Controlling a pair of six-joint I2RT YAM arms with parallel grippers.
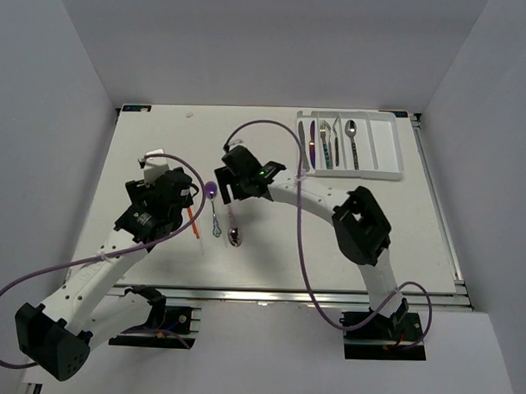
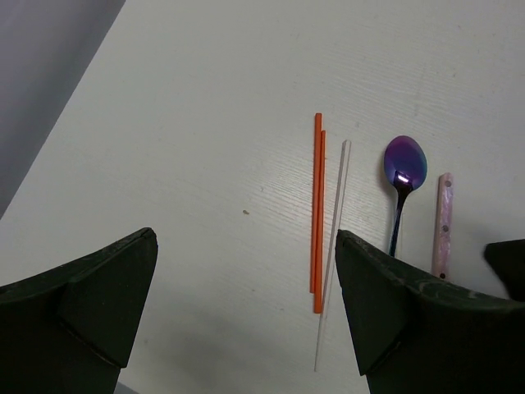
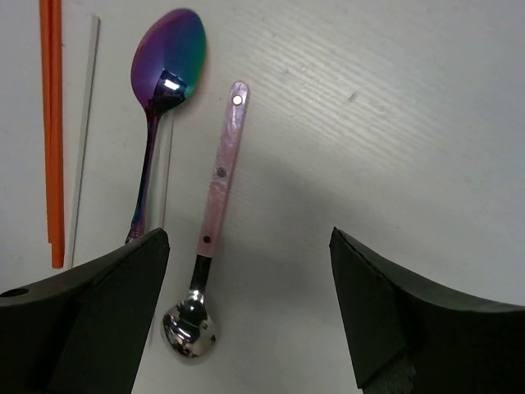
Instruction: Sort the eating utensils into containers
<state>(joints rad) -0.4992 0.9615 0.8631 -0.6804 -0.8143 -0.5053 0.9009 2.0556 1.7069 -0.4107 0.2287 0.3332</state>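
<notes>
My right gripper (image 3: pixel 249 238) is open above the table. A pink-handled spoon (image 3: pixel 221 172) lies flat below it, close to its left finger, its silver bowl (image 3: pixel 189 328) toward me, untouched. Beside it lies an iridescent purple spoon (image 3: pixel 168 66). My left gripper (image 2: pixel 246 238) is open and empty, with two orange chopsticks (image 2: pixel 317 213) and a pale chopstick (image 2: pixel 335 246) on the table by its right finger. From above, both grippers (image 1: pixel 184 194) (image 1: pixel 233 189) hover mid-table. The white tray (image 1: pixel 381 145) at the back right holds knives (image 1: pixel 312 140), forks (image 1: pixel 325 143) and a spoon (image 1: pixel 353 140).
The tray's rightmost compartments show bare white plastic. The table's right edge (image 1: pixel 444 221) runs beside the tray. Grey walls close in the left, back and right. A purple cable (image 1: pixel 300 241) loops over the right arm.
</notes>
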